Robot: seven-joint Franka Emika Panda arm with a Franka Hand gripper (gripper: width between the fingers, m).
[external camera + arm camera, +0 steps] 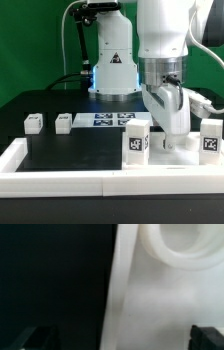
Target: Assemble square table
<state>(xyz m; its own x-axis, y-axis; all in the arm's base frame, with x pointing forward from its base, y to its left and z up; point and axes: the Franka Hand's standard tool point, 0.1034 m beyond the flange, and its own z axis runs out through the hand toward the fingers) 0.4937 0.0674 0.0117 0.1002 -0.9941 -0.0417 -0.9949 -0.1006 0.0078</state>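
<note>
My gripper (166, 137) points down at the exterior view's front right and stands open with nothing between its fingers. In the wrist view the gripper (118, 339) is close over the white slab of the square table (165, 297). A round hole (185, 243) shows in the slab, and the slab's edge runs between the two dark fingertips (206, 336). In the exterior view the slab (170, 150) is in sight below the gripper. White tagged block legs stand on either side of it (137, 143) (210, 140). Two more legs (33, 122) (63, 121) lie at the back left.
A long low white border wall (70, 170) runs along the front and up the exterior view's left side. The marker board (110, 118) lies flat at the back, in front of the arm's base (113, 75). A black mat (70, 145) covers the table.
</note>
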